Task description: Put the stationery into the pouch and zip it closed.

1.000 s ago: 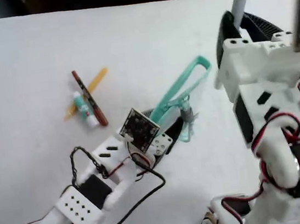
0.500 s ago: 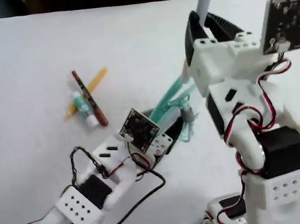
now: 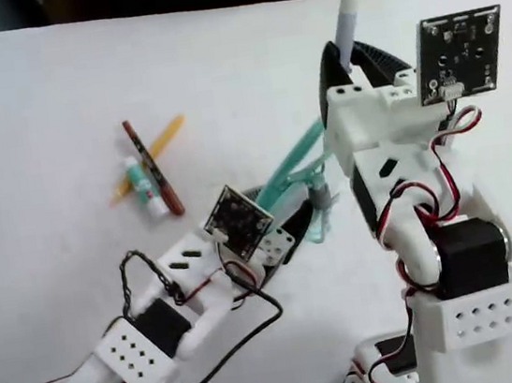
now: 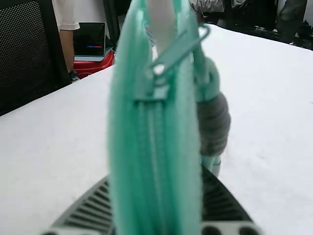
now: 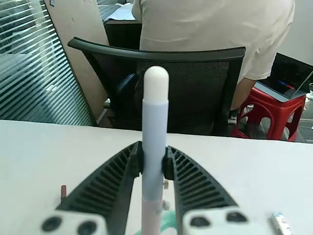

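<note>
At the lower centre of the high view, the left claw [image 3: 288,221] is closed on one end of the green pouch [image 4: 156,147], which is held edge-up. Right of centre, the right claw [image 5: 152,152] grips a pale pen [image 5: 155,98] upright. A brown pen [image 3: 152,167], a yellow pen [image 3: 162,140] and a glue stick [image 3: 143,186] lie on the bench [image 3: 35,88] at the upper left. I think the pale pen may hit the zip edge and slip, because the mouth looks narrow. No writing can be read.

White printed arm shells [image 3: 132,359], black servo blocks [image 3: 470,258], ribbed black fingers [image 5: 195,186], red-and-white wires [image 3: 445,176], black cable [image 3: 280,309], square black camera boards [image 3: 460,53]
</note>
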`<move>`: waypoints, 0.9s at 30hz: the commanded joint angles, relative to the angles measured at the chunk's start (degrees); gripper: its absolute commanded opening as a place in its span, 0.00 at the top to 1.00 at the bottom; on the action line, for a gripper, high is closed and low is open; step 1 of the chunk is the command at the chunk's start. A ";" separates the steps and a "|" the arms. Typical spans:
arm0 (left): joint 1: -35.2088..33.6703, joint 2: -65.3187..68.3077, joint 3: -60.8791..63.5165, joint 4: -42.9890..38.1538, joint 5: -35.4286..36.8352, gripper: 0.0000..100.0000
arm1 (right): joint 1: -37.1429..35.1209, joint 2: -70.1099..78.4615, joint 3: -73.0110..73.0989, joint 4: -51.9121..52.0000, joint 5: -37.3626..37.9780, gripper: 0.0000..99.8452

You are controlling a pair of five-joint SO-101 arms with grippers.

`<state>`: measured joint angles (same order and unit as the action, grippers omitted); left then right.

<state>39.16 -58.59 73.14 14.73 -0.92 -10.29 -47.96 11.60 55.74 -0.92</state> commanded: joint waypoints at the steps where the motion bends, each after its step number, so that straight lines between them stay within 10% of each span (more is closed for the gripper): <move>1: -0.57 -0.48 0.00 -0.26 -0.44 0.86 | 2.24 0.75 -0.26 -1.80 2.55 0.98; 9: -0.57 -0.48 0.00 -0.26 -0.09 0.86 | 2.07 0.31 -0.26 9.01 7.82 0.75; 27: -0.57 -0.40 0.09 -0.26 -0.35 0.86 | 20.79 16.57 -5.80 4.18 16.00 0.76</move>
<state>39.16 -58.59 73.14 14.73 -0.92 7.82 -37.41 8.97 61.98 10.86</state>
